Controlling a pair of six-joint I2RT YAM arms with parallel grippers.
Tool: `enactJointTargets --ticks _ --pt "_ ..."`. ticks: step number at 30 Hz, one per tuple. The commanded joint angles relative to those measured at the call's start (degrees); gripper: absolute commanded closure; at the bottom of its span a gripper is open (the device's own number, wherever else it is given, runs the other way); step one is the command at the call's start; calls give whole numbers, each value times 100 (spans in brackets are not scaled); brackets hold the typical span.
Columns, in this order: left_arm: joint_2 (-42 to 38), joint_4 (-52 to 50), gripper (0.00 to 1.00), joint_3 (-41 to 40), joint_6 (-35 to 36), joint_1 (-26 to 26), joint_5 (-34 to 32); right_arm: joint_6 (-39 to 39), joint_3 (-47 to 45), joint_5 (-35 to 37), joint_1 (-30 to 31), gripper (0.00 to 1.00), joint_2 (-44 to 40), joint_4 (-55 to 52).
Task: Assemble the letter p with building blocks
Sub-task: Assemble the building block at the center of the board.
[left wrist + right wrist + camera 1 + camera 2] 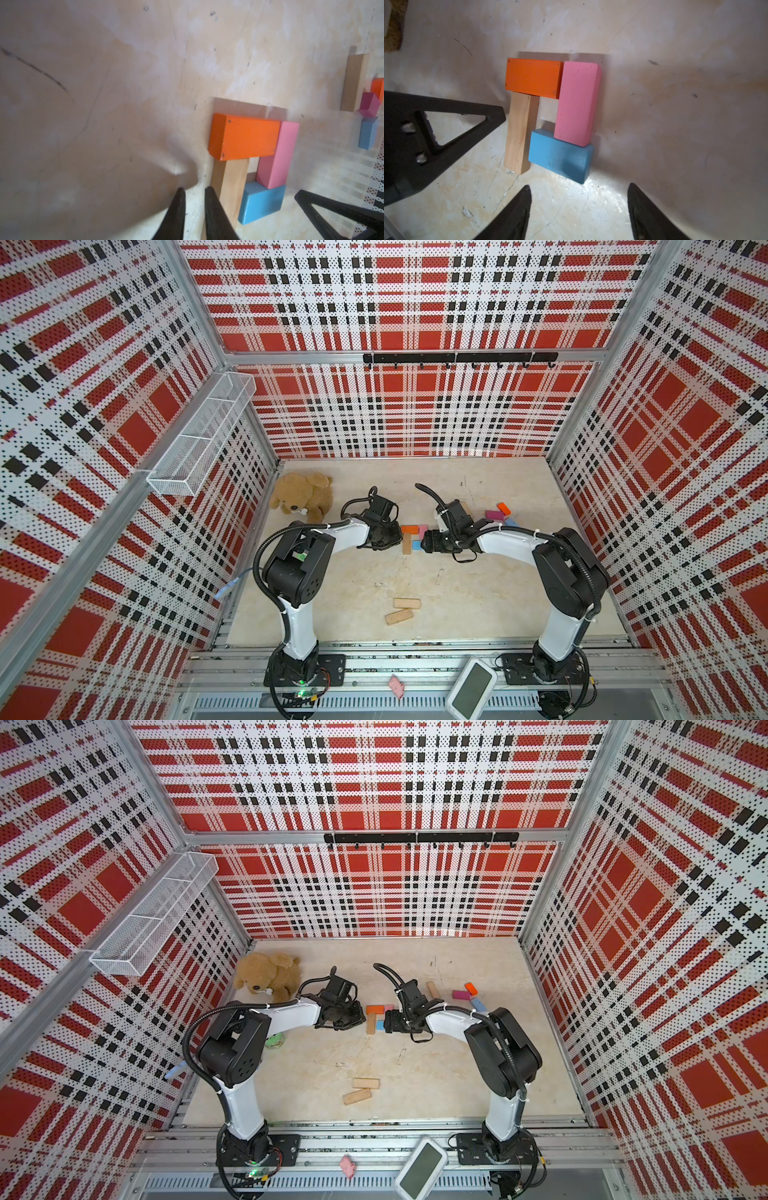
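The right gripper hangs with its jaws spread wide and nothing between them. Its tips are just short of the light blue painted rectangular block that closes the loop of the letter. The left gripper has its jaws drawn almost together, with only a thin slit between them, and is also empty. It sits just beside the outer flank of the plain tan wooden rectangular block that serves as the stem; whether it touches is unclear. The orange painted rectangular block butts across the stem's far end, and the light pink painted rectangular block runs from it to the blue one. All four lie flat near the middle of the pale table. The blue block lies skewed to its neighbours, so the likeliest trouble is a finger of the wide right gripper catching its corner on a low pass and swinging it further, dragging the pink block along. A sideways drift of the left gripper would shove the loose stem away from the orange block. The stem looks short for a p, reaching barely past the loop. Lengthening it probably means fetching one of the two spare tan wooden blocks near the table's front edge. Setting one down end to end could nudge the whole unfastened figure. More spares, among them a magenta block, lie toward the right edge.
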Motion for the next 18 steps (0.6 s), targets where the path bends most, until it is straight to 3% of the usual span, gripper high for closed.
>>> enactJointTargets --ticks 1,18 --pt "-51 -512 78 -198 -81 -58 -254 62 14 -109 -29 25 87 206" --pt "-206 -699 78 -266 -54 -216 -361 19 146 -462 -25 25 362 260"
